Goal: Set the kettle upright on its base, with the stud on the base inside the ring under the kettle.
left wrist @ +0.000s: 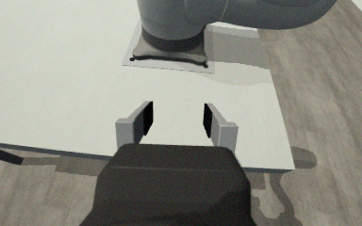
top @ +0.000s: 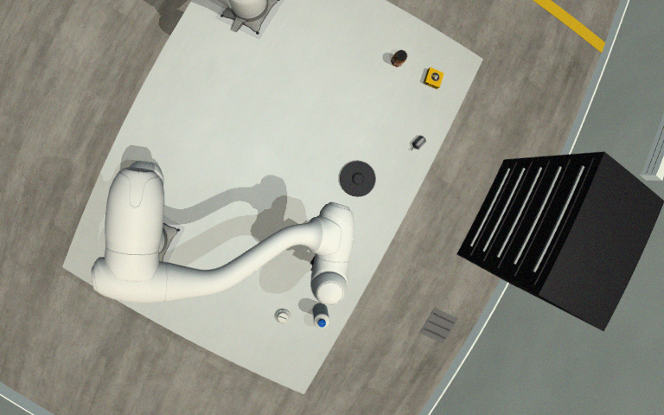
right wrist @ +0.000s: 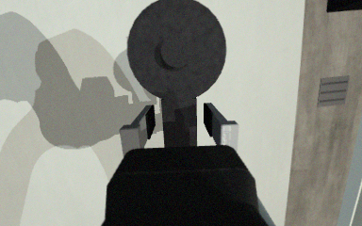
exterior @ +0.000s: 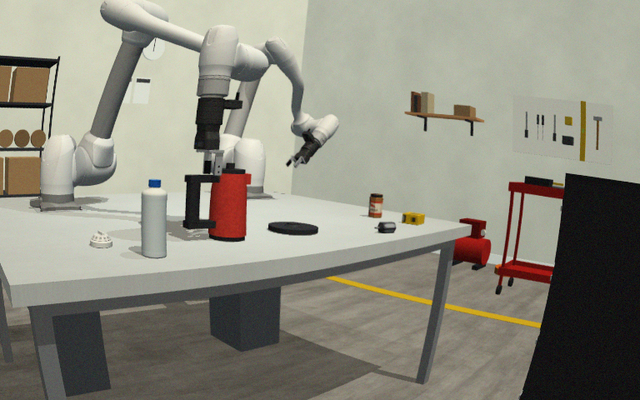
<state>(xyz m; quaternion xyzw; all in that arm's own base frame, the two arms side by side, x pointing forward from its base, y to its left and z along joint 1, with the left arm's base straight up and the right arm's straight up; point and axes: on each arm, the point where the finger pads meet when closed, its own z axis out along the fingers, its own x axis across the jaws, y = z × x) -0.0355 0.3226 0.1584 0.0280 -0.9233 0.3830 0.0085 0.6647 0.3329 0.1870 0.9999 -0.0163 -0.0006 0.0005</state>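
The red kettle [exterior: 228, 207] stands upright on the table, beside its base; in the right wrist view its dark round lid [right wrist: 145, 56] shows from above. Its black handle [exterior: 192, 202] [right wrist: 179, 134] points away from the base. The arm hides the kettle in the top view, and the ring under it is hidden. The dark round base [top: 348, 188] [exterior: 283, 229] lies flat, its stud [top: 358, 178] facing up. My right gripper [exterior: 212, 170] [right wrist: 179, 114] is open at the handle's top, with the handle between its fingers in the wrist view. My left gripper [exterior: 294, 162] [left wrist: 178, 112] is open and empty, far from the kettle.
A white bottle with a blue cap [top: 321, 322] [exterior: 153, 222] and a white domed part [top: 282, 316] [exterior: 101, 239] stand near the kettle's handle side. Beyond the base are a dark small motor [top: 418, 142] [exterior: 387, 227], a yellow block [top: 430, 82] [exterior: 413, 217] and a brown jar [top: 399, 58] [exterior: 375, 205].
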